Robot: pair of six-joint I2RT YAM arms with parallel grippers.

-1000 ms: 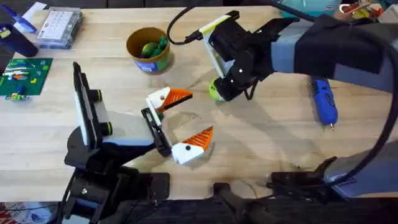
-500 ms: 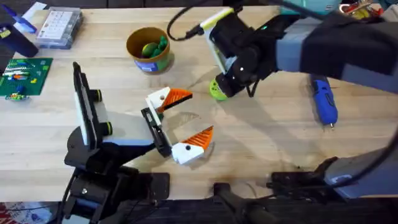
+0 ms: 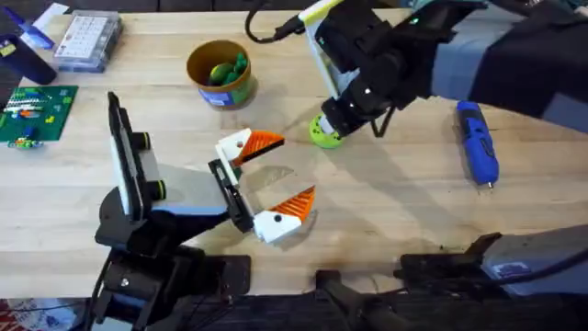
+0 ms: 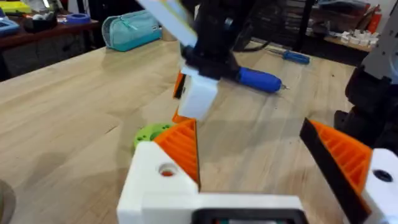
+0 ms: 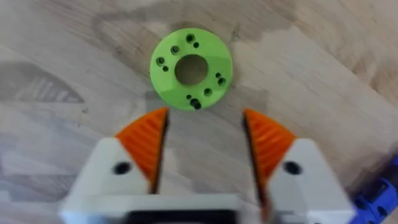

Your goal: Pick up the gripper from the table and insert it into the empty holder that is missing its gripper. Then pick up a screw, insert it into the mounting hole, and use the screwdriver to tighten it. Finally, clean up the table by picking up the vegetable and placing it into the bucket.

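Note:
The lime-green part [image 3: 323, 135] lies flat on the table [image 3: 413, 211] as a ring with small holes [image 5: 191, 68]. My right gripper [image 5: 205, 146] hovers just beside and above it, open, with its orange pads [image 5: 146, 146] apart and nothing between them. From overhead the right gripper [image 3: 340, 118] sits at the ring's far right edge. My left gripper [image 3: 269, 179] rests open near the table's middle and sees the ring [image 4: 152, 132] past its fingers [image 4: 180, 149]. The yellow bucket [image 3: 220, 87] stands at the far left of centre. The blue screwdriver [image 3: 478, 142] lies at the right. The screw and holder are out of view.
Green pieces lie inside the bucket. A clear compartment box [image 3: 87, 41] and a green circuit board [image 3: 32, 110] sit at the far left. The right arm's cable [image 3: 262, 32] loops above the table beside the bucket.
My right arm has drawn back toward the far side, and its gripper uncovers more of the lime-green ring. The left arm has not moved.

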